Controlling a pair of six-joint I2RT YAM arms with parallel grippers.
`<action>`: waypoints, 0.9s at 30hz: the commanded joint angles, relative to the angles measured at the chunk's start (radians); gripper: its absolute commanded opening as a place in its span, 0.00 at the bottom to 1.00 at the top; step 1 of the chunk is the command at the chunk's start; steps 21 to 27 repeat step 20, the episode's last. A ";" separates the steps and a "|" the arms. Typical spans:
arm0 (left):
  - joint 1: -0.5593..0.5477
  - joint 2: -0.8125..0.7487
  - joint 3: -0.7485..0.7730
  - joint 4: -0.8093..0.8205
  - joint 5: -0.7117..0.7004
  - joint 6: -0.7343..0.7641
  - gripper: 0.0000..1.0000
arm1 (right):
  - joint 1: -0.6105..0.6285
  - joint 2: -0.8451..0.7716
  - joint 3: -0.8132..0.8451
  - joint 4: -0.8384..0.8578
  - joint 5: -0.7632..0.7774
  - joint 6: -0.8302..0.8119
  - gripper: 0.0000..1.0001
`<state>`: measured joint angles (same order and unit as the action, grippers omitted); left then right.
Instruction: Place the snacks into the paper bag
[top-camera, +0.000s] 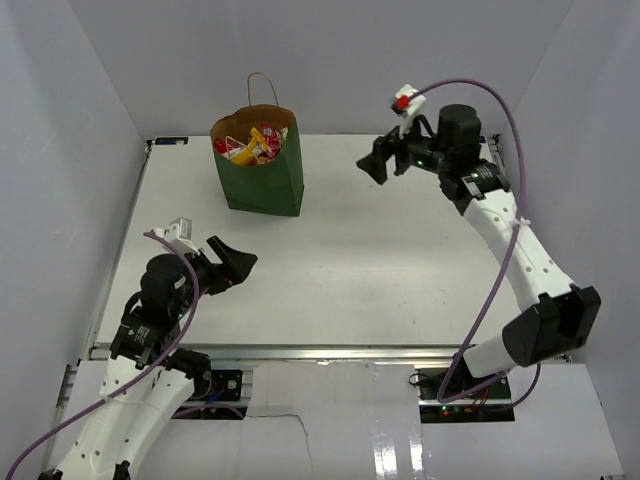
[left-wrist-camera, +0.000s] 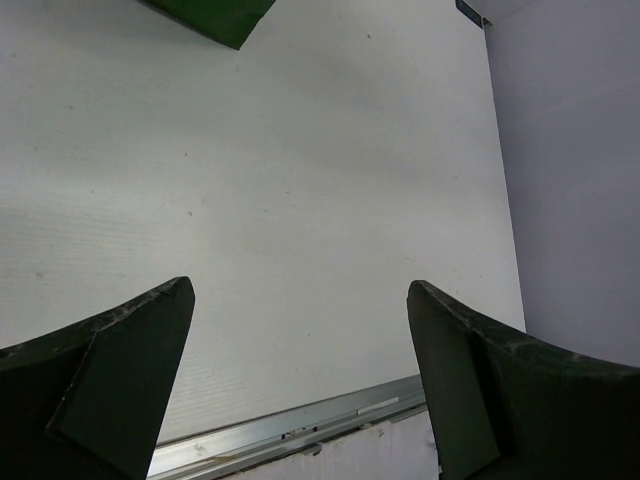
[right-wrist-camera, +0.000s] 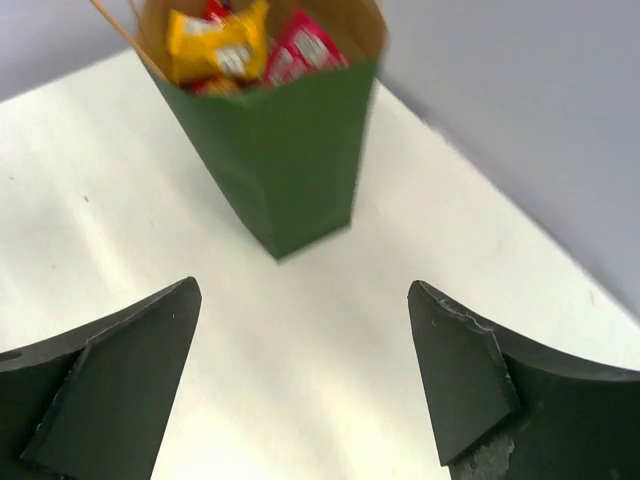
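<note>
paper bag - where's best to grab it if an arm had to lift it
Probably the looped handle, pinched from above: it stands clear over the rim of the upright paper bag, while the snacks fill the mouth and the flat green walls look too wide to span.

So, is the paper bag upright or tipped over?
Upright. The paper bag stands on its base on the table, mouth facing up, with snacks visible inside near the top.
</note>
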<state>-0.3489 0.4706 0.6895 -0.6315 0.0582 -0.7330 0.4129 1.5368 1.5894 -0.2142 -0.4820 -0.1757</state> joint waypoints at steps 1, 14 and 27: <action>0.004 0.000 0.022 0.114 0.044 0.078 0.98 | -0.097 -0.116 -0.165 -0.100 0.028 0.039 0.90; 0.004 0.112 0.131 0.220 0.064 0.224 0.98 | -0.213 -0.466 -0.536 -0.162 0.437 0.067 0.90; 0.004 0.163 0.133 0.257 0.091 0.233 0.98 | -0.218 -0.469 -0.508 -0.152 0.462 0.104 0.90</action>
